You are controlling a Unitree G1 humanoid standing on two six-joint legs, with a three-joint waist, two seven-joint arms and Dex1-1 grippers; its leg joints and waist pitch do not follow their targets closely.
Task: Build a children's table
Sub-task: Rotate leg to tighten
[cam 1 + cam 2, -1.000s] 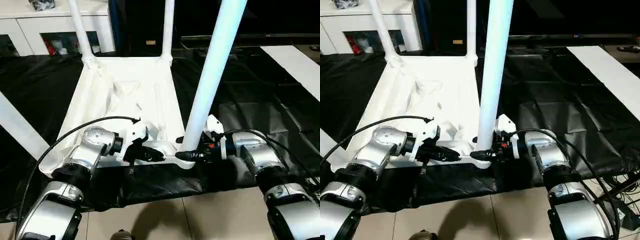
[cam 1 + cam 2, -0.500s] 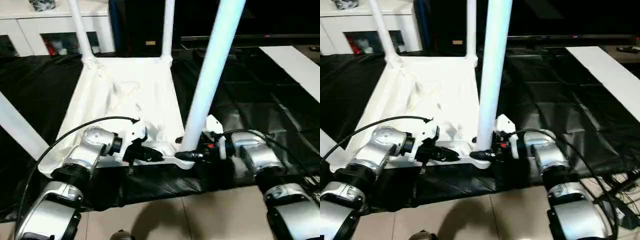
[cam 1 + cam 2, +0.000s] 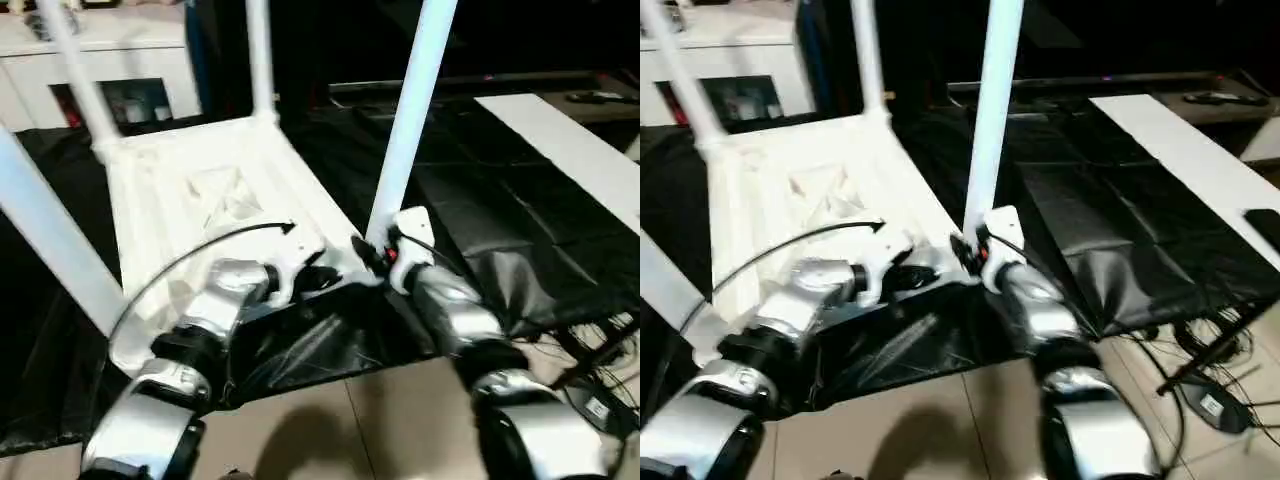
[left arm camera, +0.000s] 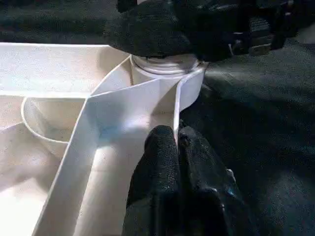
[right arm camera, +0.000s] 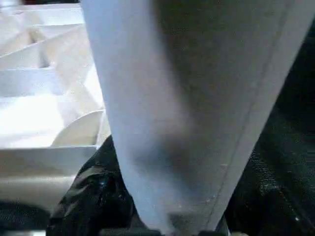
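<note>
The children's table lies upside down, its white ribbed top on a black sheet. Several white legs stand up from its corner sockets: far left, far right, near left. At the near right corner rises a leg with my right gripper shut around its base just above the socket; black fingers press its sides. My left gripper is shut on the top's thin rim wall beside that socket; it is also in the head view.
The black sheet covers a raised surface under the table, with bare tiles in front. A white cabinet stands at the back left. A long white board lies at the right, and cables trail on the floor beside it.
The whole picture has swung and tilted, so the camera has moved. Both grippers are still at the near right corner. The right forearm now reaches the leg from nearer the front.
</note>
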